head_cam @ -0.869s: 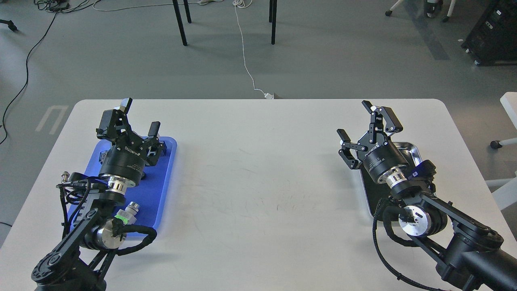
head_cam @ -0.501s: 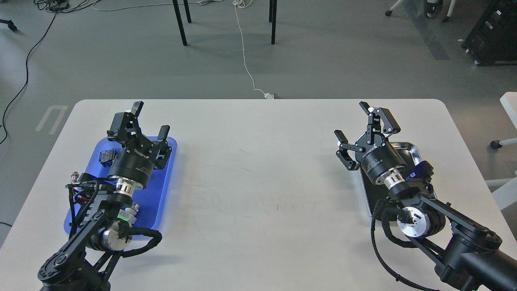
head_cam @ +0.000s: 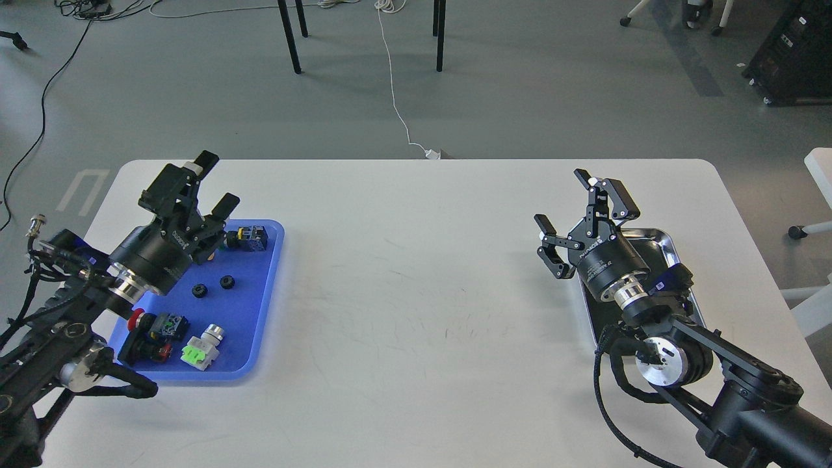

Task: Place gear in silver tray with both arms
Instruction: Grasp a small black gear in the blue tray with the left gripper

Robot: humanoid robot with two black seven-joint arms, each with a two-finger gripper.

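Now left arm (head_cam: 140,260) raised over blue tray (head_cam: 260,312), jaws apart, empty

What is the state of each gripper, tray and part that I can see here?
Left gripper: open, empty, above the blue tray's far end.
Right gripper: open, empty.
Blue tray: holds two small black gears and several switches.
Silver tray: partly hidden under the right arm.

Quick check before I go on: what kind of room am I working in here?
Probably a lab or workshop. A plain white table stands on a grey floor with loose cables trailing across it, and a blue tray holds small industrial switch parts.
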